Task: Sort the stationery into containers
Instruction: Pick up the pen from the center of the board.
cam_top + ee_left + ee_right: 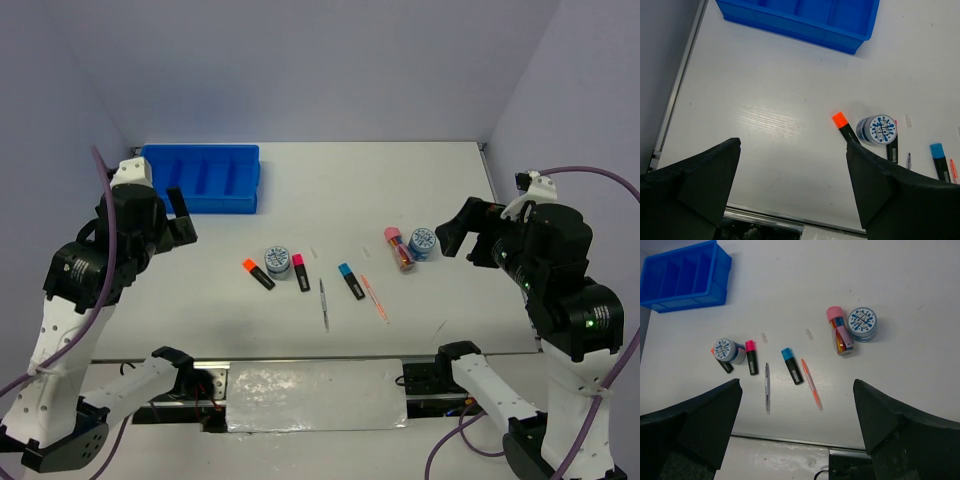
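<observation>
A blue tray (200,178) sits at the far left of a white table (400,180). As far as we can tell from this angle, nothing lies in it yet. All the stationery lies loose, nearer us and right of the tray.

- **Closest to the tray:** an orange highlighter (258,274) just beside a round disc (278,258) and a pink highlighter (301,272).
- **Farther right:** a silver pen (323,304), a blue highlighter (351,281) and an orange pen (374,298).
- **Farthest right:** a pink-capped tube (399,249) and a second disc (423,242).

The left gripper (180,217) hovers beside the tray, fingers spread, holding nothing. The right gripper (452,238), likewise spread and bare, hangs farthest from the tray. We would start with the orange highlighter, closing across its narrow body, clear of the disc.
</observation>
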